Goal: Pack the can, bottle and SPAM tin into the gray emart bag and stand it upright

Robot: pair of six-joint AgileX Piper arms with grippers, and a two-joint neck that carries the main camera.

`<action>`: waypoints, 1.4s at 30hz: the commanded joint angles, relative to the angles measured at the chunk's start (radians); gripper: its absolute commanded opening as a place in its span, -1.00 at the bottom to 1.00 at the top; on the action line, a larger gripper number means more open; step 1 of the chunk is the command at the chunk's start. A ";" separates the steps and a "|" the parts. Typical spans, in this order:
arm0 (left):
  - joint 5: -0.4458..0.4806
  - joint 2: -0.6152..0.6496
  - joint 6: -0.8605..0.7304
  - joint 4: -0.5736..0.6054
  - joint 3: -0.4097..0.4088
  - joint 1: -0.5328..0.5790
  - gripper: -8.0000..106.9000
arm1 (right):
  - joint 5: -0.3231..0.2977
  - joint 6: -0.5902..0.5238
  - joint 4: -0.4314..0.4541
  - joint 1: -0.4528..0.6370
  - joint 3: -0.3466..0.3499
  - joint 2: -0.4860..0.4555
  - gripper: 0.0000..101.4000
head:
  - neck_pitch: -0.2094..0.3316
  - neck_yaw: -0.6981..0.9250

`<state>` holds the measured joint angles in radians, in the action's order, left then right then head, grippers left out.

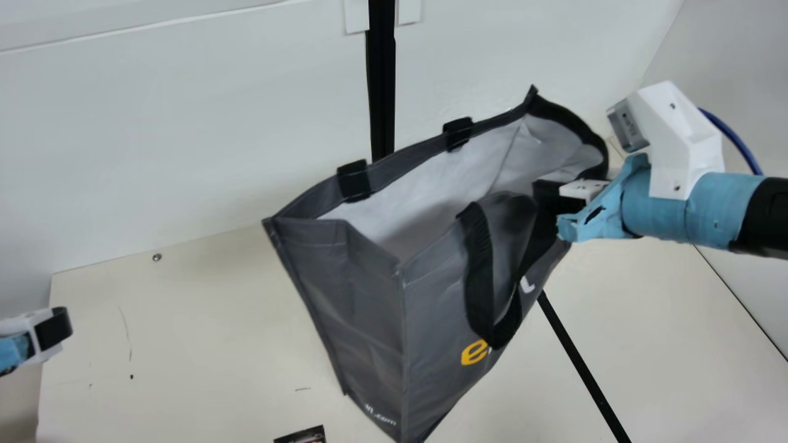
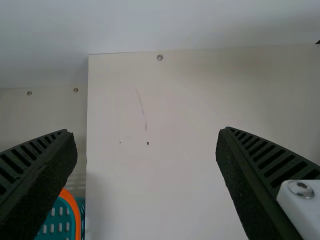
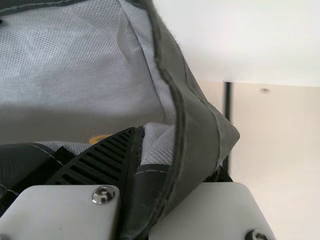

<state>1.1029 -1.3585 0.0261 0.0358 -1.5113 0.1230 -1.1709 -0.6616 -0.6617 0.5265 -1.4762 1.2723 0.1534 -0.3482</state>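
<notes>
OK so your bag [image 1: 369,307] is the big thing in the main view, running from the middle of the frame over to the right and down to the bottom edge. It's leaning pretty hard, mouth open, with the pale lining showing. The near handle [image 1: 479,277] droops over the front. Can't tell you if the base is sitting on the table [image 1: 184,344], sorry.

Your right gripper [image 1: 542,197] comes in from the right of the main view and is clamped on the bag's rim. The right wrist view has one ribbed finger [image 3: 102,160] on the lining side, with the bag's wall pinched between the two. There's also a yellow-orange patch [image 3: 99,139] just past that finger, no clue what it is.

Your left gripper [image 1: 52,329] is at the lower left of the main view, well apart from the bag. Its fingers are spread wide in the left wrist view, with nothing between them, and a teal basket [image 2: 76,212] with an orange rim sits at lower left there.

Oh, and some dark thing [image 1: 305,435] pokes in at the main view's bottom edge, too cut off to tell.
</notes>
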 commanded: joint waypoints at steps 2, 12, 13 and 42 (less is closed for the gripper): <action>0.000 0.000 0.000 0.000 0.000 0.000 0.71 | 0.015 0.008 0.049 0.029 -0.033 0.010 -1.00 | 0.021 -0.001; 0.000 0.000 0.000 0.000 0.000 0.000 0.71 | 0.017 0.034 0.121 0.158 -0.154 0.084 -1.00 | 0.021 -0.001; 0.000 0.000 0.000 0.000 0.000 0.000 0.71 | 0.015 0.033 0.123 0.174 -0.167 0.094 -1.00 | 0.021 -0.001; 0.000 0.000 0.000 0.000 0.000 0.000 0.71 | -0.049 0.007 0.094 0.542 -0.580 0.454 -0.74 | 0.021 -0.001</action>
<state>1.1029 -1.3585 0.0261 0.0358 -1.5113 0.1230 -1.2181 -0.6601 -0.5675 1.0661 -2.0526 1.7193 0.1534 -0.3467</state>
